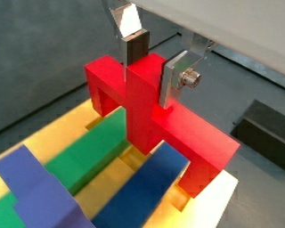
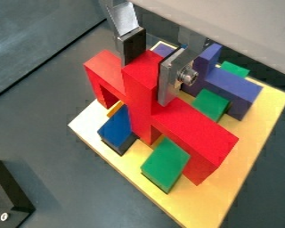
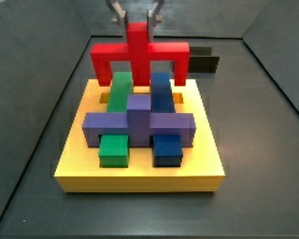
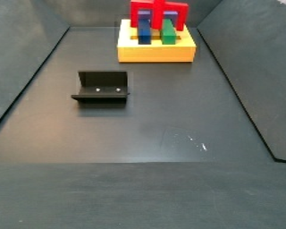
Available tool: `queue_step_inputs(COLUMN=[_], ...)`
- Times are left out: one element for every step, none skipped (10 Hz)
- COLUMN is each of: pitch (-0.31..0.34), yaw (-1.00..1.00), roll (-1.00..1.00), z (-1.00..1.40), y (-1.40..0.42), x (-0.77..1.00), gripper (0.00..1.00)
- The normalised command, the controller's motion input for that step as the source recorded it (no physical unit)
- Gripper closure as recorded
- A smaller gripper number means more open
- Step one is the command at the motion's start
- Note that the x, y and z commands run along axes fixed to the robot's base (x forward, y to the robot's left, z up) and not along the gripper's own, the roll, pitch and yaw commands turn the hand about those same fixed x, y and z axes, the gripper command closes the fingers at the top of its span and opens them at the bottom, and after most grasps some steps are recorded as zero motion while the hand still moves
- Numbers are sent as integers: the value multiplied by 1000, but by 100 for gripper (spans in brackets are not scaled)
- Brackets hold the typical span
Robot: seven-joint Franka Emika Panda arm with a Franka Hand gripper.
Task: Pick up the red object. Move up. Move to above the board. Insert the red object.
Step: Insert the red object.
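At the far edge of the board [image 3: 139, 175], the red object [image 3: 139, 54] stands upright, its two legs straddling the green block [image 3: 120, 90] and blue block [image 3: 161, 90]. The gripper [image 1: 155, 61] sits at its twelve o'clock, fingers [image 1: 175, 76] clamped on the central post. The purple block [image 3: 139, 125] lies at its six o'clock. The fixture [image 4: 101, 88] stands well apart on the desk [image 4: 157, 152].

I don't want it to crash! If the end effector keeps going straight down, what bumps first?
The end effector grips the red object by its post. Going down, the red legs would probably meet the yellow board first, beside the green block and blue block.
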Motion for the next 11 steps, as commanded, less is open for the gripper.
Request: queue_step_inputs(pitch=[0, -43, -11, -9, -36, -121, -127, -141, -99, -84, -53], yaw=[0, 0, 0, 0, 0, 0, 0, 0, 0, 0, 0], roll=[37, 10, 0, 0, 0, -137, -163, -190, -144, -171, -109], z=[-240, -214, -86, -94, -206, -291, -260, -194, -200, -134, -109], y=[0, 0, -3, 0, 0, 0, -26, -46, 0, 0, 0], x=[34, 0, 0, 0, -46, 0, 0, 0, 0, 0, 0], gripper=[100, 100, 100, 100, 100, 100, 100, 100, 100, 100, 100])
